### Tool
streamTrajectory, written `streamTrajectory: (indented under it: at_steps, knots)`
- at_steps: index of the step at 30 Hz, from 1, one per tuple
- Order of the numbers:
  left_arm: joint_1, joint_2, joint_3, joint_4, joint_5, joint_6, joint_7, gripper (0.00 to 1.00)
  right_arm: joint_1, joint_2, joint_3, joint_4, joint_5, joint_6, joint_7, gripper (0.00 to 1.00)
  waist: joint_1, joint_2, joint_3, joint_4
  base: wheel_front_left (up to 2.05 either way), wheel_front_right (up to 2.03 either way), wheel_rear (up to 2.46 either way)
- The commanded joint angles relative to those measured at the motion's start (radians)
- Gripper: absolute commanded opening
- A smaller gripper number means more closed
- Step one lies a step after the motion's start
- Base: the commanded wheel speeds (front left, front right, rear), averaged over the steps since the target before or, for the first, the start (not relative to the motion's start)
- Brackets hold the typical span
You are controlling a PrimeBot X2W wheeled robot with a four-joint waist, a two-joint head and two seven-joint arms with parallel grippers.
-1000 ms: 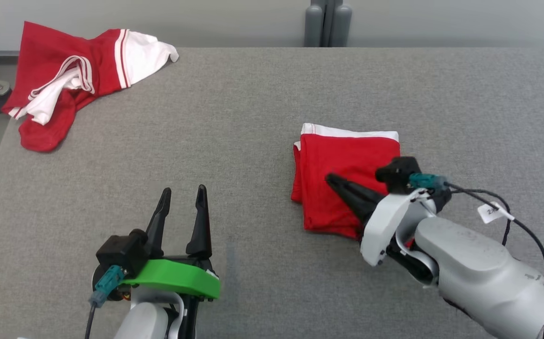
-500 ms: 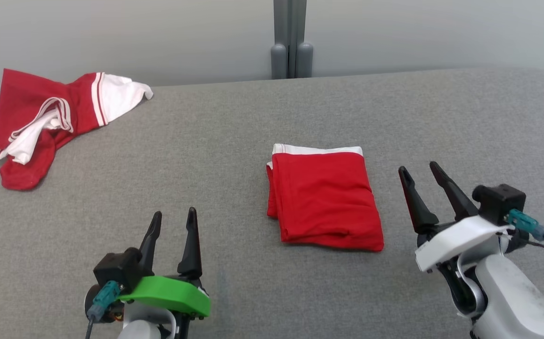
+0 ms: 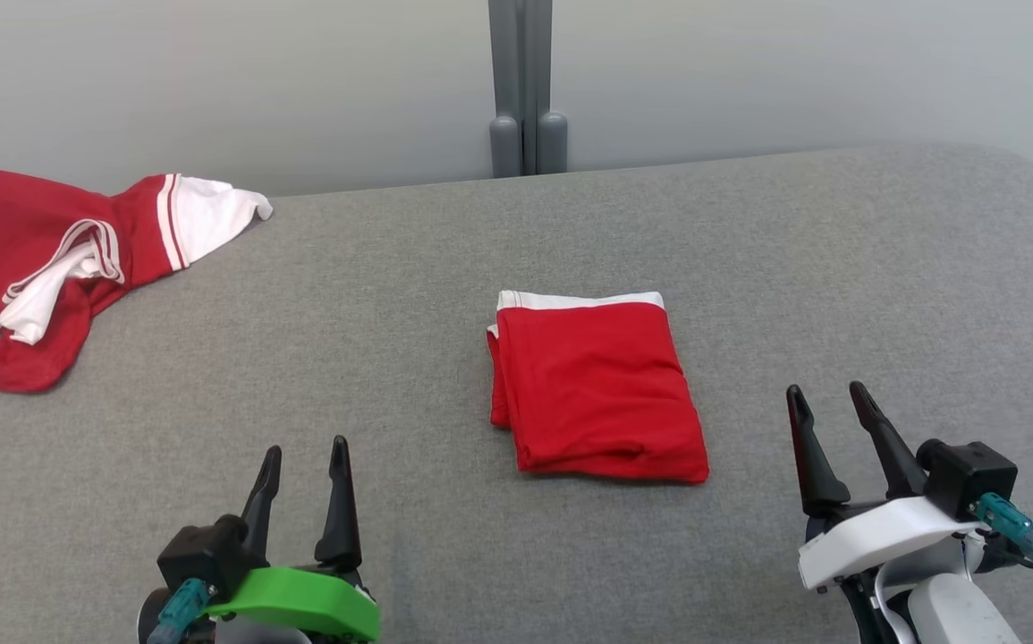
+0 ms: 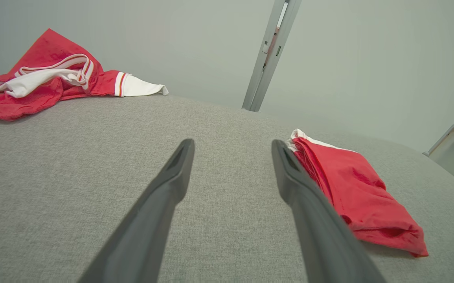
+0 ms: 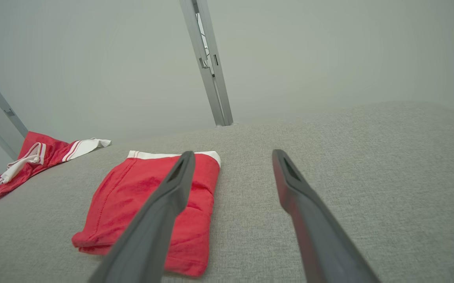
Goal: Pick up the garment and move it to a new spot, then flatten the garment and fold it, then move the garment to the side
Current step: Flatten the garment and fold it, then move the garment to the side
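Head view showed the folded red garment (image 3: pixel 595 389) lying flat on the table (image 3: pixel 391 295). Right of it, apart, the right gripper (image 3: pixel 825 389) pointed forward, jaws wide and empty. Left of it, the left gripper (image 3: pixel 306 445) did likewise. Both forearms were cut off.

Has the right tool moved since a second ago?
Yes. The right tool, earlier lying on the folded red garment, now stands open to its right, clear of it.

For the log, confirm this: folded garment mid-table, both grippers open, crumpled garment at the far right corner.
Not quite: the head view shows the crumpled garment at the far left corner. The folded garment does lie mid-table, and the left gripper and right gripper are open.
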Motion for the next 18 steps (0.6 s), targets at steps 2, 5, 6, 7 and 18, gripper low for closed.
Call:
streamTrajectory:
  at_steps: [2,5,6,7,18]
  knots:
    - [0.016,0.003,-0.002,-0.006,0.009,0.003,0.0,1.0,0.013,0.007,-0.008,0.0,-0.019,-0.001,-0.003,1.0,0.0,0.0,-0.003,0.006,0.0,0.0,0.0]
    - [0.021,0.003,-0.005,-0.009,0.011,0.006,0.0,1.0,0.019,0.014,-0.009,0.007,-0.035,-0.001,-0.003,1.0,0.0,0.0,-0.004,0.011,0.0,0.0,0.0]
    - [0.021,0.003,-0.005,-0.009,0.014,0.007,0.0,1.0,0.019,0.016,-0.009,0.008,-0.038,-0.001,-0.003,1.0,0.0,0.0,-0.004,0.012,0.0,0.0,0.0]
    - [0.021,0.003,-0.006,-0.01,0.017,0.009,0.0,1.0,0.019,0.018,-0.009,0.011,-0.043,-0.001,-0.003,1.0,0.0,0.0,-0.003,0.014,0.0,0.0,0.0]
    - [0.016,0.003,0.005,-0.009,0.031,0.01,0.0,1.0,0.014,0.025,-0.016,0.025,-0.065,-0.001,0.0,1.0,0.0,0.0,0.0,0.021,0.0,0.0,0.0]
